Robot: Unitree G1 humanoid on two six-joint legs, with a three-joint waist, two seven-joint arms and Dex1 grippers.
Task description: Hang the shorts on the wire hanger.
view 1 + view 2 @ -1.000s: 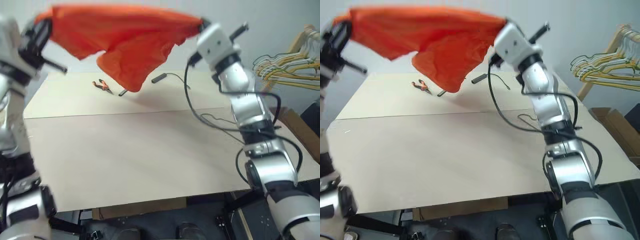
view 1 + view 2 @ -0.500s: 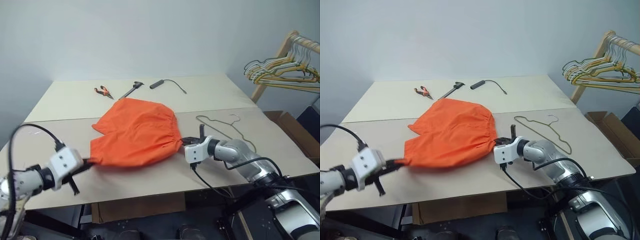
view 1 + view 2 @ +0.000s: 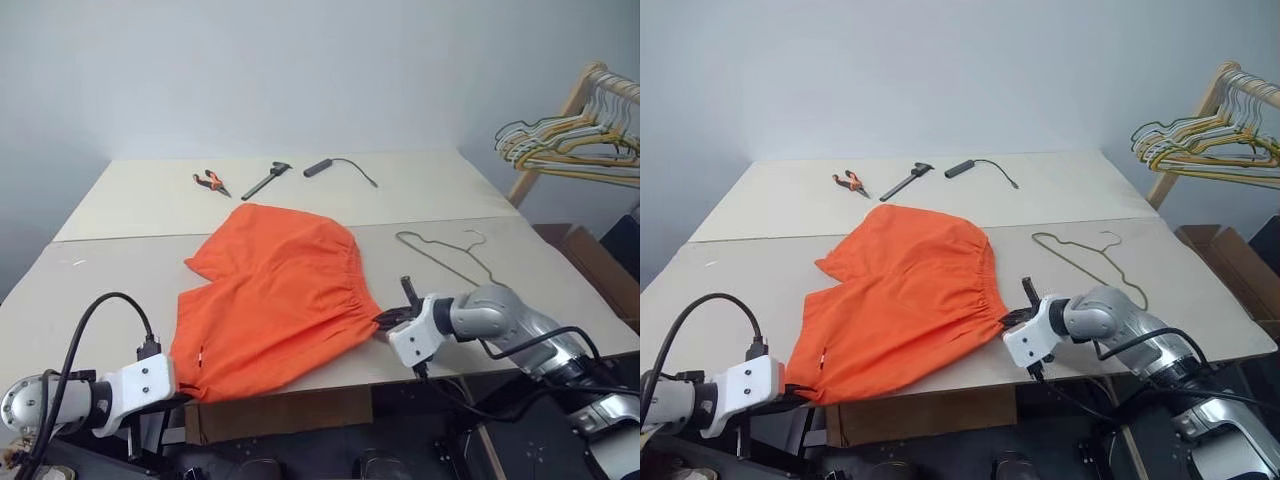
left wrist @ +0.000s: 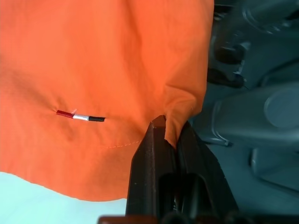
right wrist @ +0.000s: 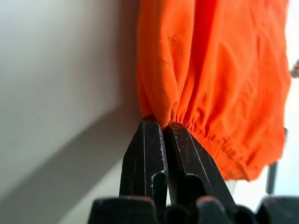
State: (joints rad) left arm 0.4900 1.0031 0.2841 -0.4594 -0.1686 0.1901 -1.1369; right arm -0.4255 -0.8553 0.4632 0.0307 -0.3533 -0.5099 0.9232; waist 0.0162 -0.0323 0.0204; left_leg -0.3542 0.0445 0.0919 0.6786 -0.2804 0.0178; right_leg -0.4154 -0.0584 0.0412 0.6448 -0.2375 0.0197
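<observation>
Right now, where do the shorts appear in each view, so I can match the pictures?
Left eye view: shorts lie spread mid-table, reaching its near edge.
Right eye view: same spot, slightly further left in the picture.
Left wrist view: orange cloth across the upper left, a corner pinched in the left gripper.
Right wrist view: gathered waistband, pinched in the right gripper.
Shared landmark: the waistband at the right gripper.

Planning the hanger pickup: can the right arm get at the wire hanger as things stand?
Probably not yet. The wire hanger lies bare on the table just beyond the right claw, nothing over it, but that claw is shut on the shorts waistband and must let go first.
</observation>
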